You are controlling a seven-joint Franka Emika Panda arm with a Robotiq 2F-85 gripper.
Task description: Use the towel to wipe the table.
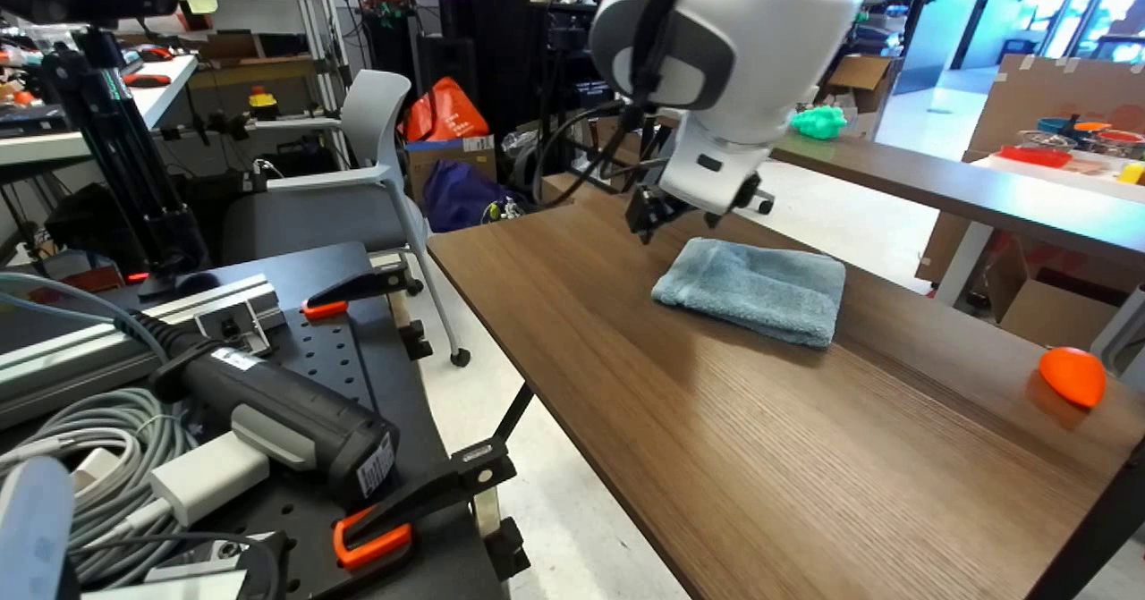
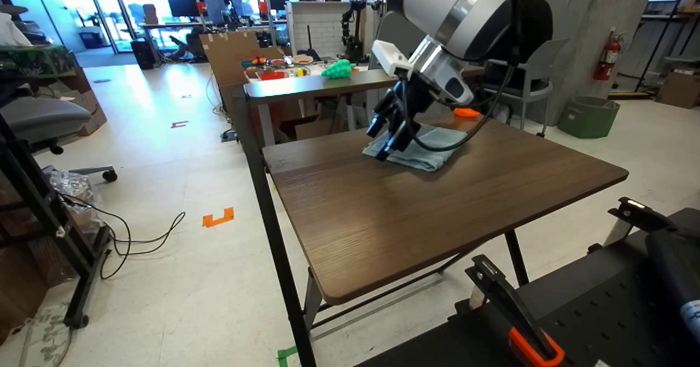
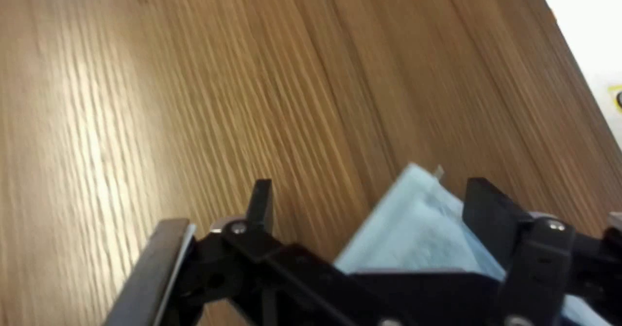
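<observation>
Fingers [image 3: 488, 214] stand well apart, with nothing clamped between them; in the wrist view a corner of the towel [image 3: 423, 233] shows in the gap, nearer one finger than the other. The towel lies folded on the table [image 1: 805, 493], and both exterior views put the fingers near one end of it, seemingly just above. Whether either one brushes the towel I can't tell.

As far as I can judge, the task is barely begun: reaching the towel is nearly done, but the towel is not yet held and no wiping is under way. Left to do are the grasp, then the strokes across the table on either side of the towel. An orange thing [image 1: 1072, 376] sits on the table well apart from the towel, and long strokes could run into it.
</observation>
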